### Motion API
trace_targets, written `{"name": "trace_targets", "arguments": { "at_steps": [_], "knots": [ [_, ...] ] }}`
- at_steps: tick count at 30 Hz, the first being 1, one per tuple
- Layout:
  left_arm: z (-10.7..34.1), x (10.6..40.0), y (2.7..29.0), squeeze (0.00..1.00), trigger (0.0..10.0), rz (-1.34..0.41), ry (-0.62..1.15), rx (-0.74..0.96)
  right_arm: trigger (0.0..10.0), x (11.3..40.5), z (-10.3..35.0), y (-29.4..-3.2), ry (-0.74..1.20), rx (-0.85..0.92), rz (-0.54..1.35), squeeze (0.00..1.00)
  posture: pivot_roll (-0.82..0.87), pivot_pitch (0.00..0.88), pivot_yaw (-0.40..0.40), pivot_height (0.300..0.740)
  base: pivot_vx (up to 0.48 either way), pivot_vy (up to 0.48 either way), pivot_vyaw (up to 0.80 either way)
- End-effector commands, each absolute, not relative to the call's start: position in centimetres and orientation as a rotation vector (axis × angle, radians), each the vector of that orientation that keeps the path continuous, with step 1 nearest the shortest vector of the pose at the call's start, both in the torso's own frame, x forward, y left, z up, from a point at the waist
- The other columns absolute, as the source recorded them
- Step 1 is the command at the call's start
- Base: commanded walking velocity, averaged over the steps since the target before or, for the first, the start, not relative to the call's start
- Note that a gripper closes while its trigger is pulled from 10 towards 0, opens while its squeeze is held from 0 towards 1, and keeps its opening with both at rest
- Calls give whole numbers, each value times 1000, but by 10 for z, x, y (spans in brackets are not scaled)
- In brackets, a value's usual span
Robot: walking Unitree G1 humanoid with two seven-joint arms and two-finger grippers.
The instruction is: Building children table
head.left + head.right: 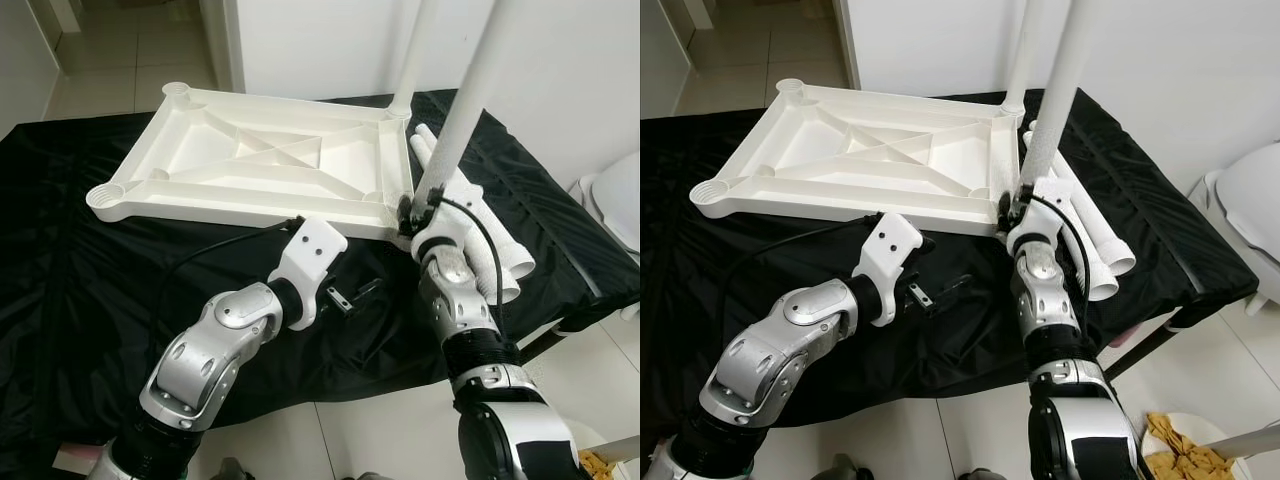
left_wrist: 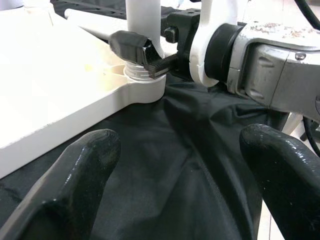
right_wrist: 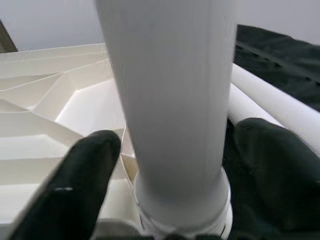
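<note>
The white table top (image 1: 250, 150) lies upside down on a black cloth (image 1: 60, 260). One white leg (image 1: 410, 60) stands in its far right corner socket. A second leg (image 1: 465, 100) stands upright in the near right corner socket (image 2: 142, 82), with my right gripper (image 1: 412, 210) open around its base, one finger on each side in the right wrist view (image 3: 175, 165). Two spare legs (image 1: 500, 250) lie on the cloth to the right. My left gripper (image 1: 350, 293) hovers open over the cloth just in front of the top's near edge, holding nothing.
A white rounded object (image 1: 615, 200) stands off the table's right end. A bowl of yellow pieces (image 1: 1180, 445) sits on the floor at the lower right. A white wall (image 1: 560, 60) runs behind the table, and tiled floor (image 1: 130, 50) opens at the far left.
</note>
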State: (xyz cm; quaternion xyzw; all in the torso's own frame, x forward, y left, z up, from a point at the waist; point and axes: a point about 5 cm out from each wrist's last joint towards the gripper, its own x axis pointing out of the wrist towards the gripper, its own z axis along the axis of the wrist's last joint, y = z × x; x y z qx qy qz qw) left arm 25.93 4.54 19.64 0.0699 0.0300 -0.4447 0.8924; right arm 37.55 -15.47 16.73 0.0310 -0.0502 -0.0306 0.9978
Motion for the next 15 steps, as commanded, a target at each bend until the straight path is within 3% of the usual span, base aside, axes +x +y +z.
{"name": "trace_targets", "arguments": {
  "at_steps": [1,15],
  "knots": [
    [196,263,45,0,10000,-897,61,152,10000,376,168,-157,-88,56,-30,0,-20,33,-31,740,0,0,0],
    [196,265,44,0,10000,-883,70,148,10000,376,169,-166,-62,-18,285,0,-21,23,-32,740,0,0,0]
  ]
}}
